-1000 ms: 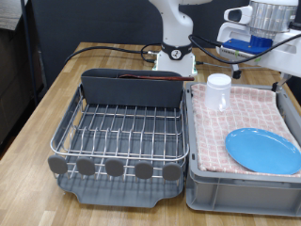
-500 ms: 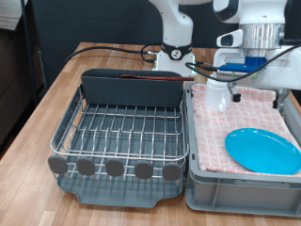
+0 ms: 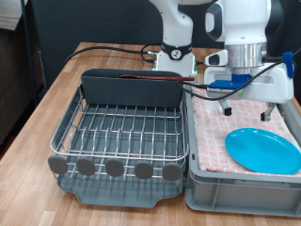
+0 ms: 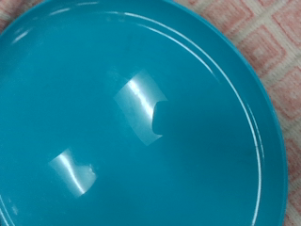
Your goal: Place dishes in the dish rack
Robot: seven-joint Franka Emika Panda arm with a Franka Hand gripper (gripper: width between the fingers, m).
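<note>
Hand positioned over the plate; rack not yet loaded with plate or cup.

Over the last second the arm has moved down, and the hand (image 3: 243,83) now hangs above the pink checkered cloth (image 3: 214,132), up and to the left of the round light-blue plate (image 3: 263,150) in the exterior view. Its fingers are spread wide open; they are visible in the exterior view. The wrist view is filled by the plate (image 4: 132,122), so the plate appears to be the item being addressed. The small white cup, visible a second ago, is now hidden behind the hand. The silver wire dish rack (image 3: 118,132) on the wooden bench (image 3: 42,104) carries no plate or cup on its grid.
</note>
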